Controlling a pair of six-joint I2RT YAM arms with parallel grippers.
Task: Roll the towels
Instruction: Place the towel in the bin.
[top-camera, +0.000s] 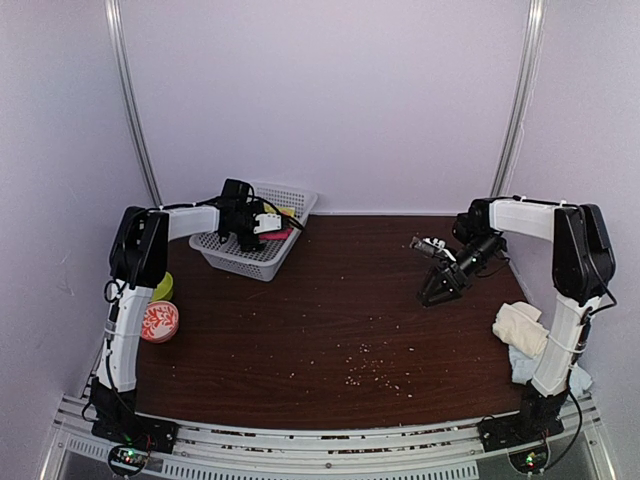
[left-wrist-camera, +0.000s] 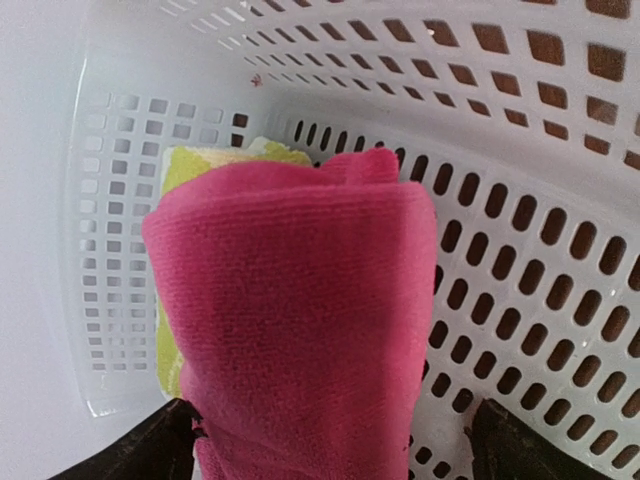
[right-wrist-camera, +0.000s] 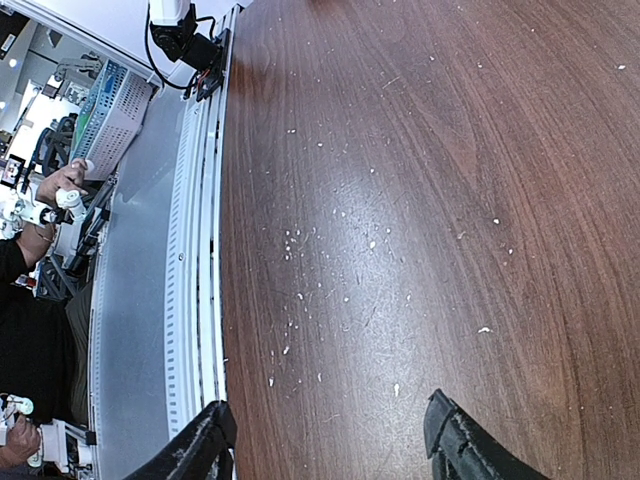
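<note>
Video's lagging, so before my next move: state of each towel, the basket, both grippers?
pink towel, rolled, lying in basket
lime-yellow towel, in basket, against pink towel
basket, upright
left gripper, open, fingers either side of pink towel
right gripper, open, empty
cream towel, bundled, table's right edge
pale-blue towel, crumpled

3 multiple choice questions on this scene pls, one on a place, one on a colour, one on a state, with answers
1. Where is the pink towel?
A) under the right arm
B) in the white basket
C) on the front rail

2. What colour is the towel it partly covers?
A) lime-yellow
B) black
C) orange

3. The right end effector is:
A) shut on a towel
B) shut on nothing
C) open and empty

Answers: B, perforated basket walls surround it; A, the lime-yellow towel peeks out behind it; C, its jaws stand apart over bare table.
</note>
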